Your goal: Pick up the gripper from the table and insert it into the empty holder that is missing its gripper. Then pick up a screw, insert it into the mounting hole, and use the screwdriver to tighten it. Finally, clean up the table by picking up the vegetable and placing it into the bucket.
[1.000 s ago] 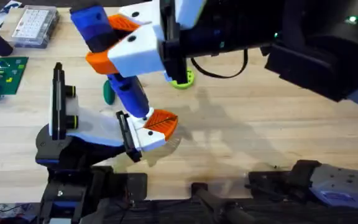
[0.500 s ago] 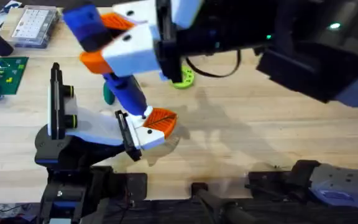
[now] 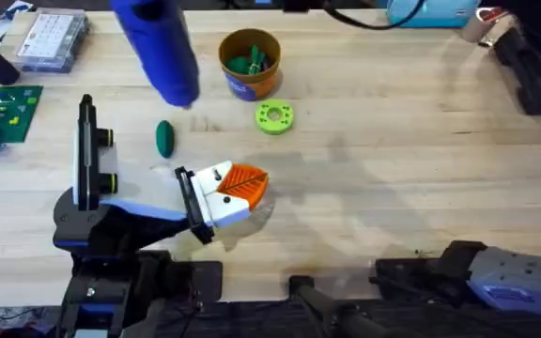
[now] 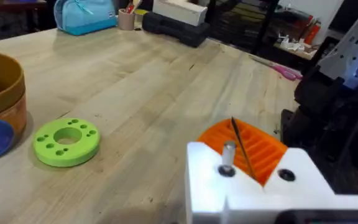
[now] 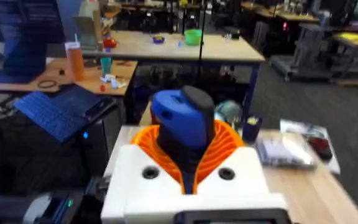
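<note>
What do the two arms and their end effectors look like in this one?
The left end effector and right end effector are white blocks with orange ribbed pads. The left arm is black with a white link; the right arm is black with a blue-grey shell.

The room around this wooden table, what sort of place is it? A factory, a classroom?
Most likely a robotics or electronics lab. The light wooden table carries a green circuit board and a clear plastic compartment box of small parts, and behind it stand more workbenches, one with a dark blue laptop.
</note>
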`<control>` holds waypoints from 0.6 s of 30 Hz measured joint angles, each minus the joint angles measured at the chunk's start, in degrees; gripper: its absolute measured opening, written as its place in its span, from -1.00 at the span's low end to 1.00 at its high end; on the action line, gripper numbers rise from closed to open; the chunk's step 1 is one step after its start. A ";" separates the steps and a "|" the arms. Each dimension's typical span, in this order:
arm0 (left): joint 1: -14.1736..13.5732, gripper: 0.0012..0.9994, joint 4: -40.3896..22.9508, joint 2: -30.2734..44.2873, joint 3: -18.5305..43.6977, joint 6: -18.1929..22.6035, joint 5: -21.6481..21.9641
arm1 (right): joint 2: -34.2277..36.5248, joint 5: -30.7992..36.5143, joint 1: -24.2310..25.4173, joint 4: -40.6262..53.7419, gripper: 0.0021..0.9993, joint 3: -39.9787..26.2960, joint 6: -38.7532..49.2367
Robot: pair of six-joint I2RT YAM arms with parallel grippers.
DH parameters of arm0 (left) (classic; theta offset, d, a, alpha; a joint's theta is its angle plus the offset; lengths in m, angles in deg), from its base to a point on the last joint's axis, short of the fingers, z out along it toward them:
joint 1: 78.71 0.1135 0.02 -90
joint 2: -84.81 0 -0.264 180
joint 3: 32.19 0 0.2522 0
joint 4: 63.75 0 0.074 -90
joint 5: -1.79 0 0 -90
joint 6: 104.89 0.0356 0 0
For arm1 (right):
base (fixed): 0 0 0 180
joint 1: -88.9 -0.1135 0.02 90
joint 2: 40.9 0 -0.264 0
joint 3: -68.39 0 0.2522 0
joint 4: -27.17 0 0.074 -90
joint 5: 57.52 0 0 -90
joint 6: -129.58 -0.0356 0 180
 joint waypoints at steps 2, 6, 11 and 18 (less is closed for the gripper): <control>-0.01 -0.99 -0.02 0.00 0.00 0.00 0.00 | -0.08 -0.03 0.56 4.36 -0.89 -0.21 1.26; -0.01 -0.99 -0.01 0.00 0.00 0.00 0.00 | 0.00 0.59 3.03 14.69 -0.89 -0.21 5.05; 0.00 -0.99 -0.02 0.00 0.00 0.00 0.00 | 0.00 7.73 7.10 28.11 -0.89 -0.27 13.01; 0.00 -0.99 -0.02 0.00 0.00 0.00 0.00 | 0.09 25.37 13.73 39.61 -0.89 -0.25 21.92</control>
